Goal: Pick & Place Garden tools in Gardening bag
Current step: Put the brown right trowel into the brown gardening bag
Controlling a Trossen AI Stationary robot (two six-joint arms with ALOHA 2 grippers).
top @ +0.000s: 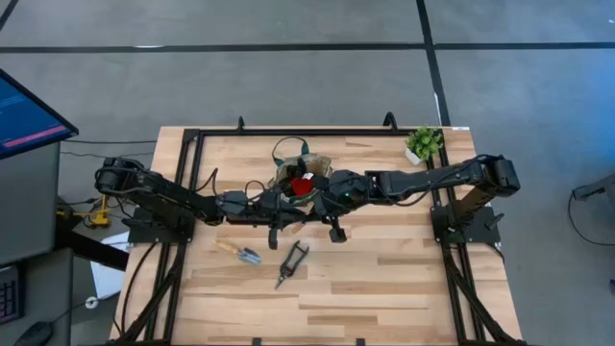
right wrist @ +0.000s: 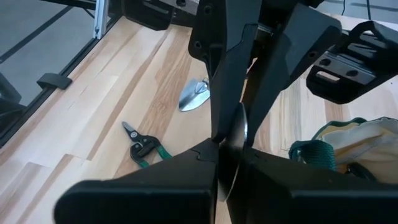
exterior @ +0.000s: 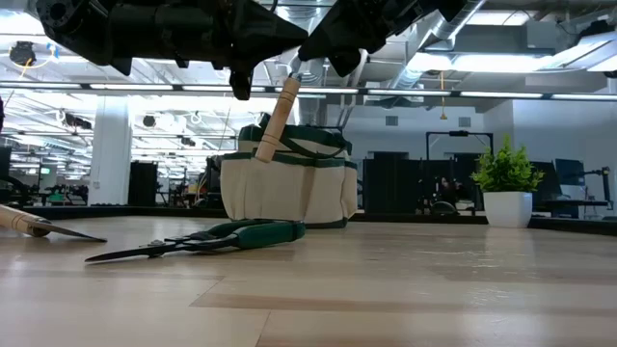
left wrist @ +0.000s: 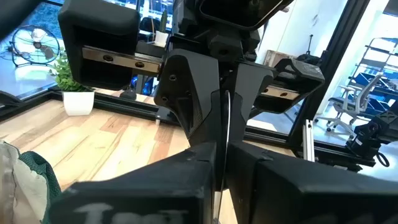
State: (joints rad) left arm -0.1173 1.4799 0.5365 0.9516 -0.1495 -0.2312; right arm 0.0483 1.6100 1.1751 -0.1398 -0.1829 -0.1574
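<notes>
Trowel (exterior: 277, 120) looks stiff and light; wooden handle suits gripping. Both tools, left (top: 272, 213) and right (top: 322, 192), pinch it over the bag (exterior: 287, 188).

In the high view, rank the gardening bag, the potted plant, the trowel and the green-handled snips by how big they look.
1. Gardening bag, largest, though partly hidden by the arms.
2. Potted plant.
3. Green-handled snips and trowel: too alike to rank; both are slim and look about equally long.

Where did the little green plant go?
In the high view, the potted plant stands at the table's far right corner, near the right arm's base, well right of the gardening bag.
</notes>
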